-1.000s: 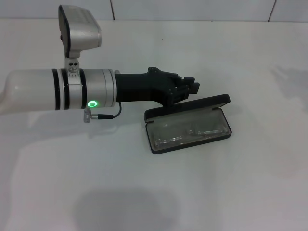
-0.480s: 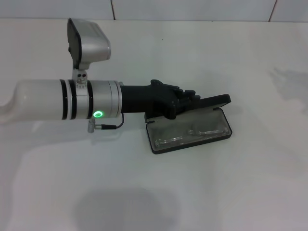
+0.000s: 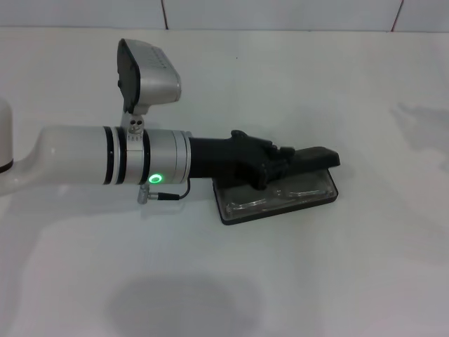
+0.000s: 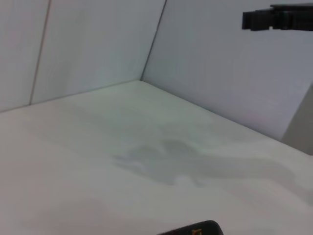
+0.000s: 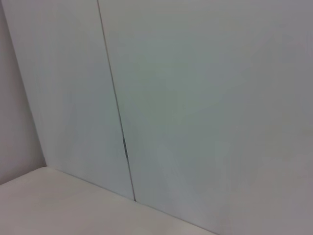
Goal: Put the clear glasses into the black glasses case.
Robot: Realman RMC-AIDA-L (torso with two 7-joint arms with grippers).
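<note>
White table (image 3: 337, 281), tiled wall (image 3: 280, 12) behind.
Faint grey smudge (image 3: 421, 130) on table, toward far right edge; dark seams in wall tiles.

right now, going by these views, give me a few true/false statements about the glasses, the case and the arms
1. The clear glasses lie inside the black glasses case. True.
2. The case lid is flung fully open, flat on the table. False: the lid hangs low over the tray, partly closed.
3. The left gripper is at the lid's far edge. True.
4. The right gripper is holding the tray steady. False: it is up in the air, away from the tray; the right wrist camera shows only wall and a corner of table.
5. The glasses lie on the table beside the case. False: they sit in the grey-lined tray.
</note>
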